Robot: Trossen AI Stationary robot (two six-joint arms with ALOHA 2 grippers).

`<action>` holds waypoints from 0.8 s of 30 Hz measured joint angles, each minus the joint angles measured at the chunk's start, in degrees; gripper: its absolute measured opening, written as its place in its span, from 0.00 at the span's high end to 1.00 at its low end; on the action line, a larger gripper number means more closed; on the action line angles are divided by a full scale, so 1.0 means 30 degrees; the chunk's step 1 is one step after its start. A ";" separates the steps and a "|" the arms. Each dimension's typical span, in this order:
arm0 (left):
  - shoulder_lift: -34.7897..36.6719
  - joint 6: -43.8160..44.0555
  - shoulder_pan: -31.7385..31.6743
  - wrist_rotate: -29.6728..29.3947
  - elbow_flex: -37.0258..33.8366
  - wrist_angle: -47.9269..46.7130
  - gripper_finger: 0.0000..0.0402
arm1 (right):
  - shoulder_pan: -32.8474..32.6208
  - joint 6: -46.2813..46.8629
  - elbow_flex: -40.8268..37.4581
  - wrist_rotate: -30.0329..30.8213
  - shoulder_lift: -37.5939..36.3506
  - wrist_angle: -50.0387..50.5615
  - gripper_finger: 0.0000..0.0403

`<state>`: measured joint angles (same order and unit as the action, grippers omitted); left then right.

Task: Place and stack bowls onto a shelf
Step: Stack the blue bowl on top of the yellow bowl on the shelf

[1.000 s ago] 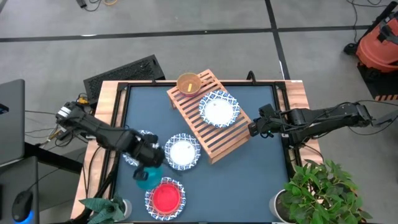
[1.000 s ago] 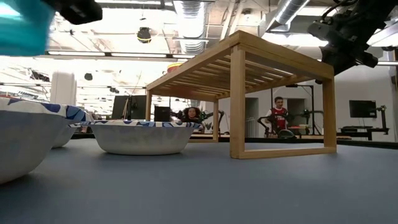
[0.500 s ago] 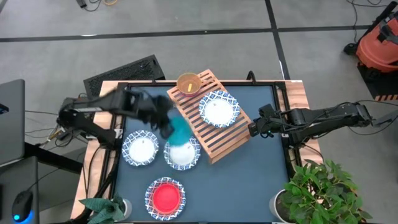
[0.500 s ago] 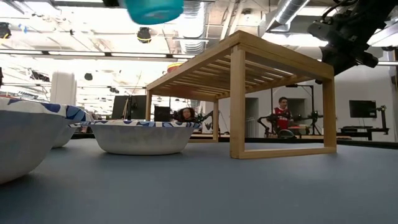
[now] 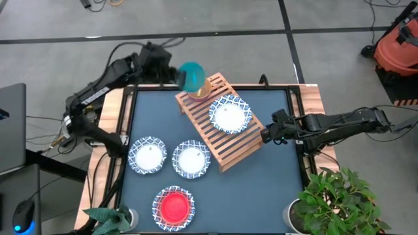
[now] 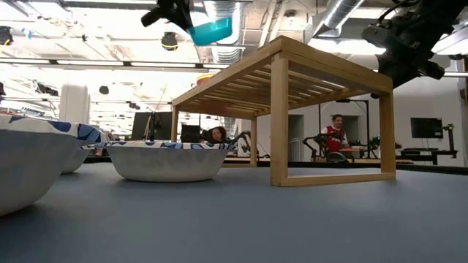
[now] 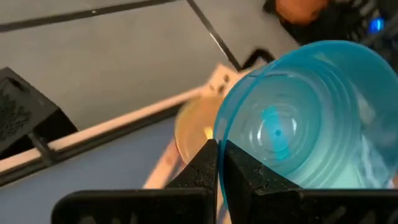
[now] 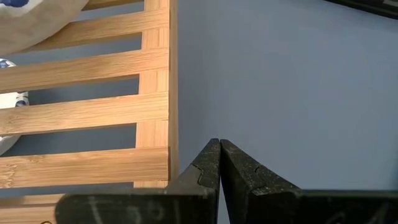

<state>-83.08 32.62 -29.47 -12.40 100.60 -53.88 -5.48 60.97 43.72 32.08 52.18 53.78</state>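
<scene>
Teal plastic, a small bowl (image 5: 191,76) pinched by its rim in the left hand (image 7: 217,155), hangs in the air tilted on its side; directly beneath the hand sits the yellow bowl (image 5: 198,87) on the far corner of the wooden shelf (image 5: 225,147); beyond the hand along the slats rests a white dish (image 5: 229,114). To stack well, I judge the hand should level the teal bowl so its mouth faces up, centre it over the yellow one, lower until the two nest, and only then let go; a tilted drop could skid off the slats. Three more dishes (image 5: 191,159) wait on the counter (image 5: 274,176). The right hand (image 8: 219,163), fingers pressed together and holding nothing, hovers beside the shelf's other end.
</scene>
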 joint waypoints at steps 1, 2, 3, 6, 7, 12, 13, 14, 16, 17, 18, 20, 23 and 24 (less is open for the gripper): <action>-0.0234 0.0149 -0.0445 0.0435 0.0000 0.0566 1.00 | 0.0000 0.0000 0.0000 0.0013 0.0000 -0.0002 0.91; -0.0484 0.0321 -0.0879 0.0967 0.0000 0.1039 1.00 | -0.0004 0.0000 0.0000 0.0013 0.0000 -0.0008 0.91; -0.0766 0.0401 -0.1257 0.1429 0.0000 0.1294 1.00 | -0.0007 0.0000 0.0000 0.0013 -0.0007 -0.0022 0.91; -0.1731 0.0504 -0.1939 0.2400 0.0000 0.1309 1.00 | -0.0007 0.0007 0.0000 0.0027 0.0000 -0.0062 0.91; -0.2049 0.0504 -0.2118 0.2673 -0.0008 0.1187 1.00 | -0.0005 0.0007 0.0000 0.0027 -0.0002 -0.0064 0.91; -0.3009 0.0509 -0.2559 0.3873 -0.0034 0.0790 1.00 | -0.0007 0.0015 0.0000 0.0034 0.0000 -0.0110 0.91; -0.3125 0.0504 -0.2571 0.3877 -0.0032 0.0678 1.00 | -0.0007 0.0015 0.0000 0.0034 -0.0003 -0.0115 0.91; -0.3239 0.0489 -0.2574 0.3847 -0.0029 0.0656 1.00 | -0.0006 0.0015 0.0000 0.0034 0.0000 -0.0118 0.91; -0.3310 0.0439 -0.2653 0.3890 -0.0029 0.0491 1.00 | -0.0007 0.0015 0.0000 0.0027 0.0000 -0.0120 0.91; -0.3311 0.0431 -0.2681 0.3891 -0.0029 0.0349 1.00 | -0.0006 0.0015 0.0000 0.0029 0.0000 -0.0118 0.91; -0.3301 0.0394 -0.2683 0.3891 -0.0029 0.0300 1.00 | -0.0007 0.0015 0.0000 0.0035 -0.0003 -0.0118 0.91; -0.3289 0.0289 -0.2750 0.3828 -0.0029 0.0084 1.00 | -0.0007 0.0015 0.0000 0.0114 0.0000 -0.0118 0.91; -0.3289 0.0046 -0.2850 0.3709 -0.0058 -0.0644 1.00 | -0.0007 0.0009 0.0005 0.0231 0.0000 -0.0118 0.91; -0.3283 -0.0026 -0.2865 0.3709 -0.0147 -0.0665 1.00 | -0.0007 0.0010 0.0000 0.0245 -0.0005 -0.0110 0.91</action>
<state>-92.93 32.54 -38.06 -1.28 100.15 -55.87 -5.50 61.00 43.72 32.82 52.17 53.45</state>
